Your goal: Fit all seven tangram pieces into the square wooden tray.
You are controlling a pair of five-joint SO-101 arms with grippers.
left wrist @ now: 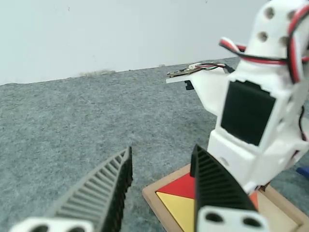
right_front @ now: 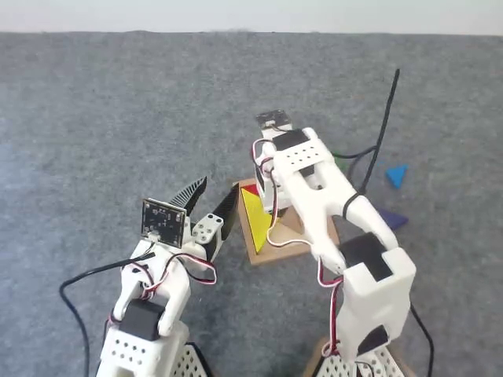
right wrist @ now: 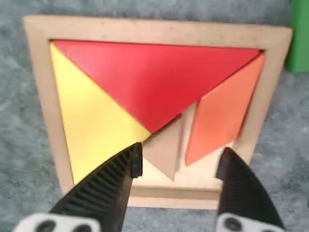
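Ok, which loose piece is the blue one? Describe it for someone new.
Start at the wooden tray under the right arm. On the carpet to that arm's outer side lies the blue triangle, small and bright; the darker purple piece sits nearer the arm's base.

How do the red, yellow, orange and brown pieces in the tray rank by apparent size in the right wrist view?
1. red triangle
2. yellow triangle, one corner hidden behind the left pincer, so its gap to red is unsure
3. orange piece
4. brown triangle
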